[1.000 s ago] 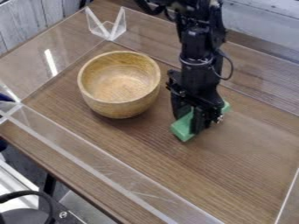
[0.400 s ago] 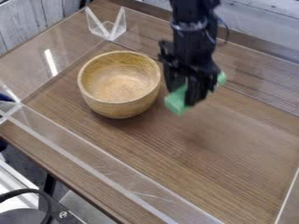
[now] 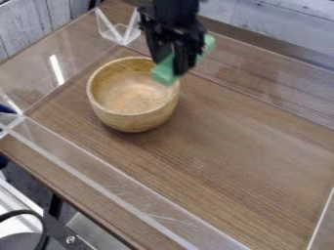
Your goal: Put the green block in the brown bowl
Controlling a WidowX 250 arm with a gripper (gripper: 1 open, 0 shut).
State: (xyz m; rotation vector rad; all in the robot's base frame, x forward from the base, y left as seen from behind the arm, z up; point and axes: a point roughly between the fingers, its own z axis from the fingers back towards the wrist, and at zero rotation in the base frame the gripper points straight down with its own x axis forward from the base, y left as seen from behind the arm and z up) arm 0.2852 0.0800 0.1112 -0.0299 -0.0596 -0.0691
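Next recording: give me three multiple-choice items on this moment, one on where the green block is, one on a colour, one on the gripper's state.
1. Where is the green block?
A. Lying flat on the table
B. Held in the air over the rim of the brown bowl
C. Resting on the bowl's bottom

2. What colour is the table top?
A. White
B. Blue
C. Dark wood brown

3. What is the gripper doing?
A. Shut on the green block
B. Open and empty
C. Shut on the bowl's rim

Answers:
1. B, the block hangs from the gripper at the bowl's far right rim, touching neither table nor bowl floor.
2. C, wood grain runs across the brown surface.
3. A, the block's green end sticks out below the closed fingers.
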